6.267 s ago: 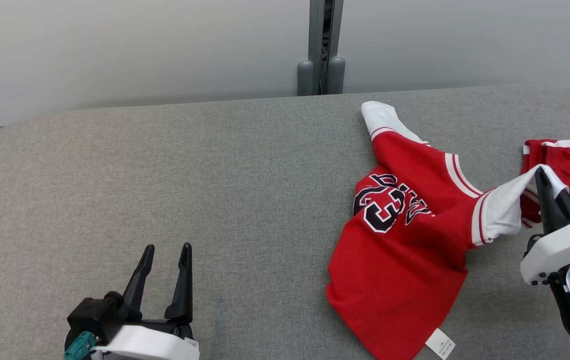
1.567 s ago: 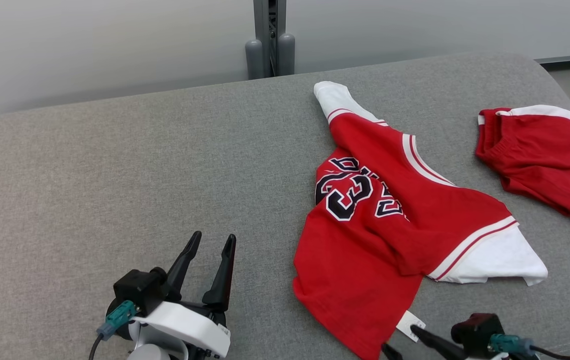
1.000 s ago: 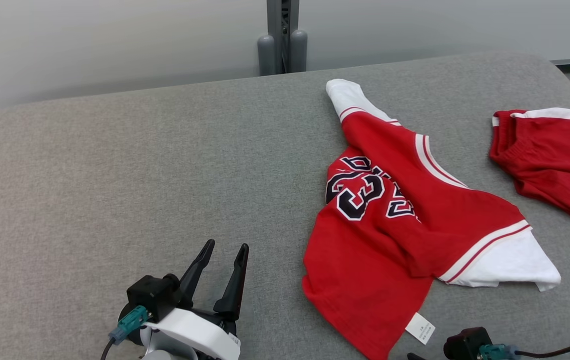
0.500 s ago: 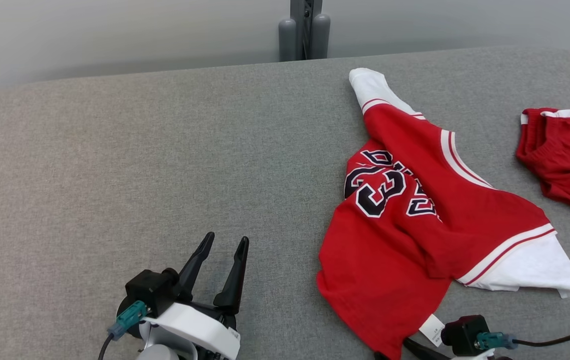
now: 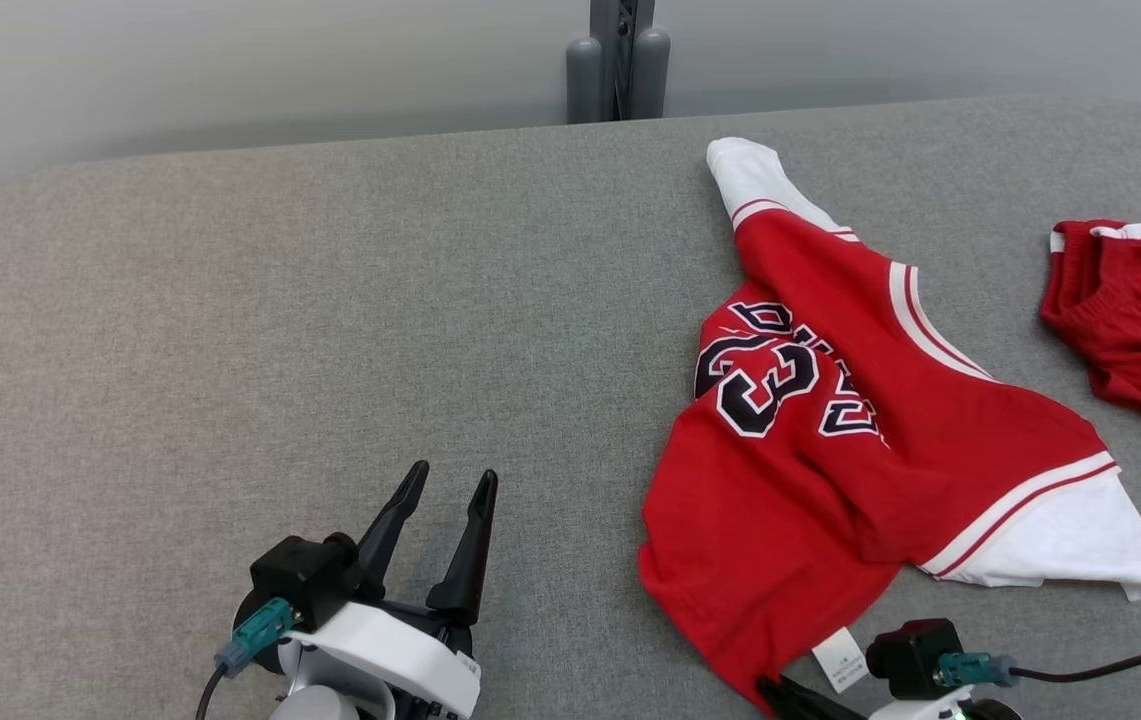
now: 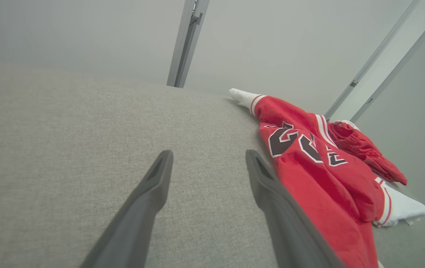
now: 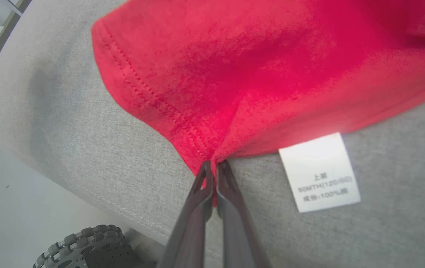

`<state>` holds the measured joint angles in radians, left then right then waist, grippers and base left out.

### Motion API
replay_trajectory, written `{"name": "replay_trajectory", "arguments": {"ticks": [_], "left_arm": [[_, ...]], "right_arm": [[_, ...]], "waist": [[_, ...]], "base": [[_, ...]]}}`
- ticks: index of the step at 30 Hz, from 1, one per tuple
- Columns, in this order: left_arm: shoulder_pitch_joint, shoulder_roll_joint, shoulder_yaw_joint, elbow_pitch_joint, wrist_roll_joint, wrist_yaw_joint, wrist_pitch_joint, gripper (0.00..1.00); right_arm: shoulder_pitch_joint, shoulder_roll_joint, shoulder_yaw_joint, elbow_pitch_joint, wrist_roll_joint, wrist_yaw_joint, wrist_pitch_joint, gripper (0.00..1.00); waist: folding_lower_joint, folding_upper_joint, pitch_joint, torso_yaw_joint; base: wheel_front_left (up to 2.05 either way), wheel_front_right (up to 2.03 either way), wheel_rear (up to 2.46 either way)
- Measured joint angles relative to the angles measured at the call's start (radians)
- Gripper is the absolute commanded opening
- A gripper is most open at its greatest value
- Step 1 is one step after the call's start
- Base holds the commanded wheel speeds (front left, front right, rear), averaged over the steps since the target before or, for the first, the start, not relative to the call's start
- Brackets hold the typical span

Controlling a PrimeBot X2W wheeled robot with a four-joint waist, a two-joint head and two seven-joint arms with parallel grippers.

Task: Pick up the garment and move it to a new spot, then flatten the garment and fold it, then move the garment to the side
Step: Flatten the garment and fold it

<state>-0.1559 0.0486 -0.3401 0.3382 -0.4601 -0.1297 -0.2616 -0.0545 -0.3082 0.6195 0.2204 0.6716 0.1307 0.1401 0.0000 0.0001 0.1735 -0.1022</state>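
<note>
The garment (image 5: 830,440) is a red jersey with white sleeves and dark numerals, lying crumpled on the right half of the grey table (image 5: 280,330). It also appears in the left wrist view (image 6: 316,163) and close up in the right wrist view (image 7: 264,67). My right gripper (image 7: 212,165) is shut on the garment's near hem corner, red cloth pinched between its fingers; it sits at the bottom edge of the head view (image 5: 780,692). A white label (image 7: 320,173) lies just beside the pinch. My left gripper (image 5: 448,482) stands open over bare table, left of the garment.
A second red piece with white trim (image 5: 1130,310) lies at the table's right edge. A grey post (image 5: 618,60) stands behind the table. The table's near edge (image 7: 85,197) runs close below my right gripper, with a wheel (image 7: 85,249) and floor beneath.
My right gripper has closed on the hem corner by the label. The head camera shifted, sliding the scene upward. The left gripper has stayed open.
</note>
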Motion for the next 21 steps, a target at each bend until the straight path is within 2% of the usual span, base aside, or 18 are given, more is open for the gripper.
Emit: {"name": "replay_trajectory", "arguments": {"ticks": [12,21], "left_arm": [[0.017,0.000,0.012,-0.020,-0.017,0.000,0.000,1.00],[0.031,0.000,0.048,-0.069,-0.025,0.014,0.000,1.00]], "right_arm": [[-0.138,0.004,0.103,-0.087,0.047,0.000,-0.024,0.00],[-0.339,0.079,0.212,-0.022,0.077,0.000,-0.046,0.00]], "waist": [[0.0000,0.0000,-0.054,0.021],[0.0000,0.0000,-0.065,0.077]], "base": [[0.00,0.00,0.00],[0.00,0.00,0.00]]}}
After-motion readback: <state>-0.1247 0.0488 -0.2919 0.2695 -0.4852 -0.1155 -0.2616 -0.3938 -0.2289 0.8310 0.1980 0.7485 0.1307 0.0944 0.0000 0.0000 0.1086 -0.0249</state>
